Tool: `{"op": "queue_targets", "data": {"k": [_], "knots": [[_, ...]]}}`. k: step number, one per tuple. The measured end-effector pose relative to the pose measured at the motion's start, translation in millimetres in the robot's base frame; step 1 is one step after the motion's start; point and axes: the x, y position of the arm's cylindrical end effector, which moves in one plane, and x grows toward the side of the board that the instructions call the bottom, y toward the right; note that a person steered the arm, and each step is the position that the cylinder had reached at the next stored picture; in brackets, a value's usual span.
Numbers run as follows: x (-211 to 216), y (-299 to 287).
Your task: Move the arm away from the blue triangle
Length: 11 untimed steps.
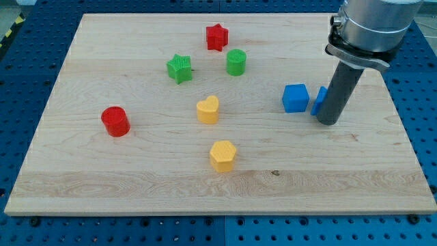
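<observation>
My tip rests on the wooden board at the view's right. It stands right against a blue block, mostly hidden behind the rod, likely the blue triangle. A blue cube sits just to the left of that block. The rod comes down from the arm's grey body at the view's top right.
A red star, a green cylinder and a green star lie toward the view's top middle. A yellow heart and a yellow hexagon lie in the middle. A red cylinder sits at the left.
</observation>
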Motion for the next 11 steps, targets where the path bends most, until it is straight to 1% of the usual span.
{"op": "queue_targets", "data": {"k": [2,3,4,5,7,11], "knots": [[33,41],[46,43],[46,31],[50,-3],[50,-10],[46,-60]]}}
